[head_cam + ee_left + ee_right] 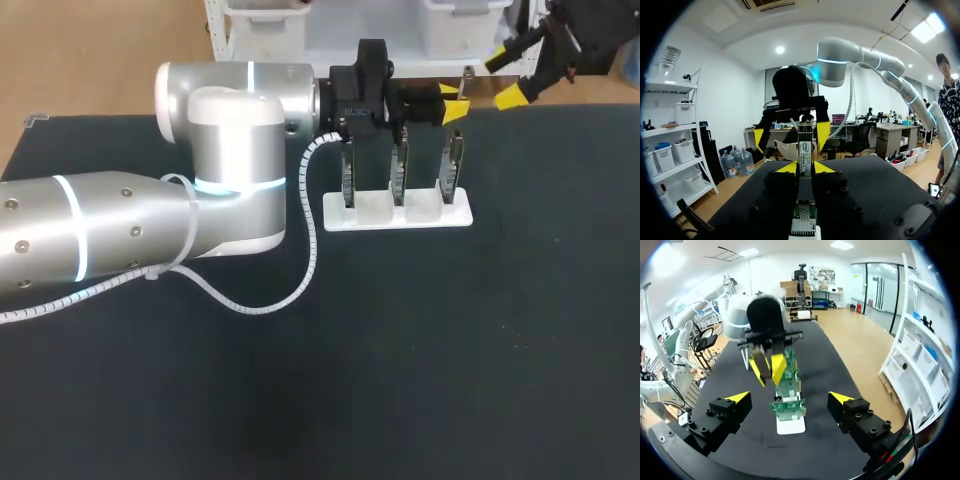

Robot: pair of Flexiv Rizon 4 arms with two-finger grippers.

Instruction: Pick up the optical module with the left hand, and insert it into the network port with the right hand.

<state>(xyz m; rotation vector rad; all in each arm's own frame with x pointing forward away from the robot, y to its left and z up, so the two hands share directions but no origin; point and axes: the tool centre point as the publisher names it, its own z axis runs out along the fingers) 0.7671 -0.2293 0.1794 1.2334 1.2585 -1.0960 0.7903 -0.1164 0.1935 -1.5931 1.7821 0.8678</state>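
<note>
The left end effector (pixel 805 169) was closed on the optical module (pixel 805 150). Its two yellow tips pressed the narrow silver body from both sides, so that most of the module's length stood out ahead of the fingers. That hold looked chosen for a handover, since it left a bare stretch for the other arm to take.

The module was held over the rack, above the network card (pixel 452 165) at the right end of a row of three. This was near the table's (pixel 400 360) far edge, right of its middle. The three cards stood upright in a white base (pixel 400 222), which I judged was meant to keep each port steady and reachable from above while a module was pushed in.

The right end effector (pixel 505 78) was open, its fingers spread wide. It sat by the table's far right corner, facing the left one across the rack and apart from the module. That wide spread suggested it was set to close on the module's free end. The handover was not yet made, and the insertion was not yet begun.
</note>
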